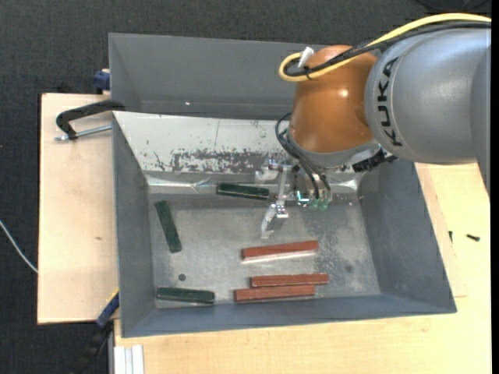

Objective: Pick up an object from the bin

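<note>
The gripper [292,201] hangs low in the back half of the bin [129,209], close to the rear wall and a little right of the middle. Its metal parts crowd together under the wrist, so I cannot tell whether it is set wide or narrow. Directly above it sits the rounded orange cover [331,104], with a yellow cable [405,29] looping over it, and the thick grey arm [437,92] runs off to the right. The nearest thing is a dark green bar [243,192] lying flat along the foot of the rear wall, its right end just beside the gripper's left side; whether they touch I cannot tell. Toward the front, near but apart from the gripper, a red-brown bar [279,250] lies flat and slightly slanted. Closer to the front wall lie two more red-brown bars [288,280], side by side and touching. Well away to the left a second green bar [168,226] lies at a slant, and a third green bar [185,295] rests along the front-left edge.
</note>
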Action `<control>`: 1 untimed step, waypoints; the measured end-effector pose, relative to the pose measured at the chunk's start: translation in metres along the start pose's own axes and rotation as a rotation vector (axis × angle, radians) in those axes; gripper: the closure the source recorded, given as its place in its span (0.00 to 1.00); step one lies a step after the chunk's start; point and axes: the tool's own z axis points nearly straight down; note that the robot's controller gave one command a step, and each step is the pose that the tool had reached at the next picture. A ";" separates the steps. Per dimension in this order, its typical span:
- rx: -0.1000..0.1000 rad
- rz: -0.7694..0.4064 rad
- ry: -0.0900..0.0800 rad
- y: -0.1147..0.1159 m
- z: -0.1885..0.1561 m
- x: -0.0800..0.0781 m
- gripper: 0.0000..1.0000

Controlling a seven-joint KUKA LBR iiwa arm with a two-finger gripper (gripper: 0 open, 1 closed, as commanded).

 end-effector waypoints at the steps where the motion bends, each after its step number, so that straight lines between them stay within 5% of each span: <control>1: 0.000 0.001 -0.008 0.000 -0.004 -0.002 0.00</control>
